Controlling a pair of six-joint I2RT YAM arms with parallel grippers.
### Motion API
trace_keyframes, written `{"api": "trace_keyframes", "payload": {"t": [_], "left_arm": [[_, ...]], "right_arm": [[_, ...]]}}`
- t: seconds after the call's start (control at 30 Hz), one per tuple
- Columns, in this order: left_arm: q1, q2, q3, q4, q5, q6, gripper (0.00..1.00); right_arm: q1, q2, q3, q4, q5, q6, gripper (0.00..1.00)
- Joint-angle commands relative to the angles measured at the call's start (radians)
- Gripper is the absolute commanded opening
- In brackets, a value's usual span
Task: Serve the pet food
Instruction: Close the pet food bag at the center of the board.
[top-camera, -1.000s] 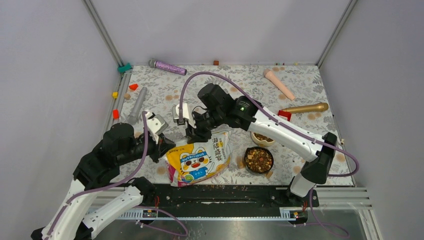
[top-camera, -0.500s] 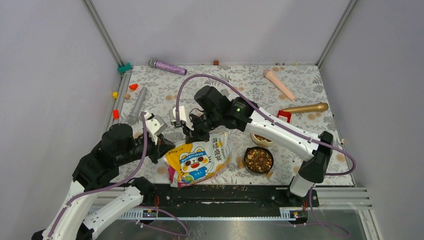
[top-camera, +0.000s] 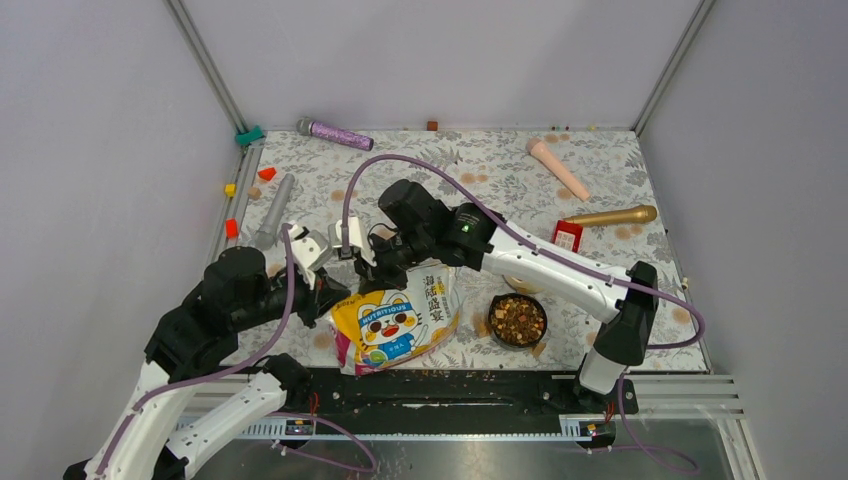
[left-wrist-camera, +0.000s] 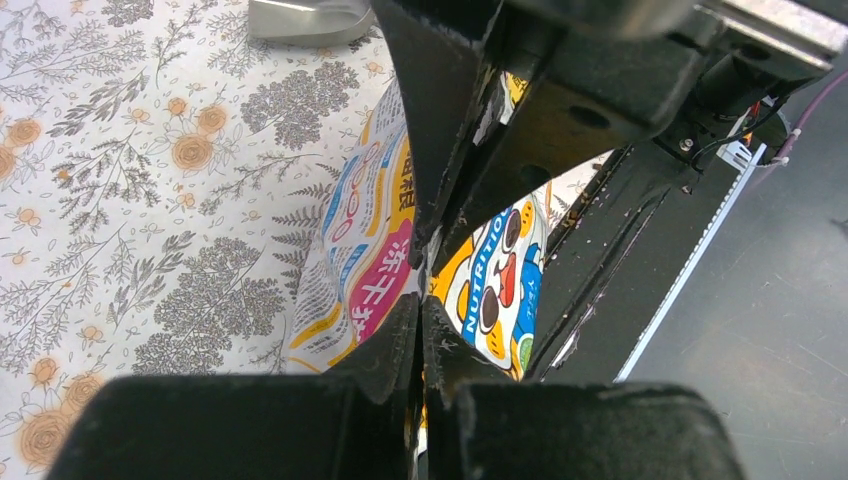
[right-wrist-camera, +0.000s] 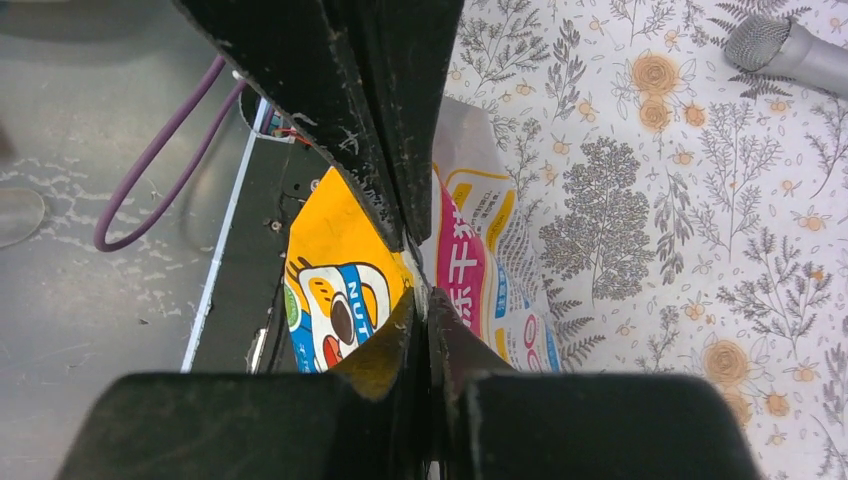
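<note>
The pet food bag (top-camera: 395, 322), yellow and white with a cartoon cat, lies at the table's front centre with its top edge lifted. My left gripper (top-camera: 335, 291) is shut on the bag's left top corner. My right gripper (top-camera: 386, 268) is shut on the top edge a little further right. The left wrist view shows the closed pads (left-wrist-camera: 395, 340) pinching the bag (left-wrist-camera: 365, 240). The right wrist view shows its pads (right-wrist-camera: 400, 345) closed on the bag (right-wrist-camera: 335, 290). A black bowl (top-camera: 494, 308) to the right of the bag holds a heap of pet food (top-camera: 517, 320).
Several toy microphones lie around: purple (top-camera: 335, 133), grey (top-camera: 272, 208), peach (top-camera: 558, 167), gold (top-camera: 610, 215). A red block (top-camera: 567, 236) sits near the gold one. Small coloured blocks (top-camera: 266, 173) line the left edge. A black rail (top-camera: 450, 385) runs along the front.
My right gripper has moved left along the bag's top edge, closer to the left gripper. The bag's top has stayed about where it was. The left arm has barely moved.
</note>
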Motion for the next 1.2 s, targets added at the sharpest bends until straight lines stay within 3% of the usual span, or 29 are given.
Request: {"api": "trace_keyframes", "payload": {"t": [0.0, 0.13, 0.2, 0.23, 0.3, 0.37, 0.5, 0.53, 0.63, 0.67, 0.7, 0.73, 0.77, 0.9, 1.0, 1.17], "left_arm": [[0.003, -0.006, 0.02, 0.15, 0.038, 0.004, 0.0], [0.002, -0.02, 0.022, 0.147, 0.015, 0.002, 0.03], [0.002, -0.021, 0.026, 0.127, -0.026, -0.007, 0.33], [0.003, -0.02, 0.029, 0.102, -0.058, -0.022, 0.43], [0.001, -0.038, 0.013, 0.069, -0.117, -0.067, 0.55], [0.002, -0.068, -0.016, 0.054, -0.144, -0.098, 0.57], [0.0, -0.118, -0.05, 0.037, -0.192, -0.135, 0.4], [0.001, -0.127, -0.052, 0.033, -0.192, -0.136, 0.4], [0.0, -0.146, -0.058, 0.029, -0.215, -0.152, 0.51], [0.0, -0.148, -0.057, 0.025, -0.216, -0.153, 0.47], [0.001, -0.147, -0.056, 0.023, -0.214, -0.153, 0.33], [0.001, -0.144, -0.056, 0.021, -0.215, -0.151, 0.06], [0.001, -0.14, -0.057, 0.021, -0.222, -0.152, 0.0], [0.001, -0.132, -0.047, 0.017, -0.234, -0.146, 0.0], [0.0, -0.138, -0.047, 0.021, -0.204, -0.138, 0.0], [0.001, -0.13, -0.059, 0.041, -0.165, -0.13, 0.0]], "right_arm": [[0.021, 0.014, 0.034, 0.072, -0.023, 0.023, 0.0], [0.021, -0.02, 0.005, 0.092, -0.012, 0.035, 0.0], [0.021, -0.041, -0.011, 0.105, -0.008, 0.042, 0.0], [0.021, -0.049, -0.013, 0.105, -0.008, 0.045, 0.0], [0.021, -0.062, -0.013, 0.104, -0.005, 0.059, 0.0], [0.021, -0.076, -0.014, 0.105, 0.002, 0.065, 0.0], [0.021, -0.101, -0.018, 0.1, 0.018, 0.074, 0.0], [0.021, -0.105, -0.016, 0.095, 0.021, 0.079, 0.0], [0.02, -0.107, -0.002, 0.07, 0.034, 0.085, 0.0], [0.02, -0.108, 0.0, 0.063, 0.035, 0.086, 0.0], [0.02, -0.109, 0.0, 0.062, 0.034, 0.089, 0.0], [0.02, -0.11, -0.001, 0.061, 0.03, 0.089, 0.0], [0.02, -0.11, -0.001, 0.062, 0.027, 0.091, 0.0], [0.021, -0.11, -0.001, 0.066, 0.028, 0.099, 0.0], [0.021, -0.098, 0.005, 0.069, 0.005, 0.101, 0.19], [0.021, -0.047, 0.048, 0.054, -0.08, 0.114, 0.28]]}}
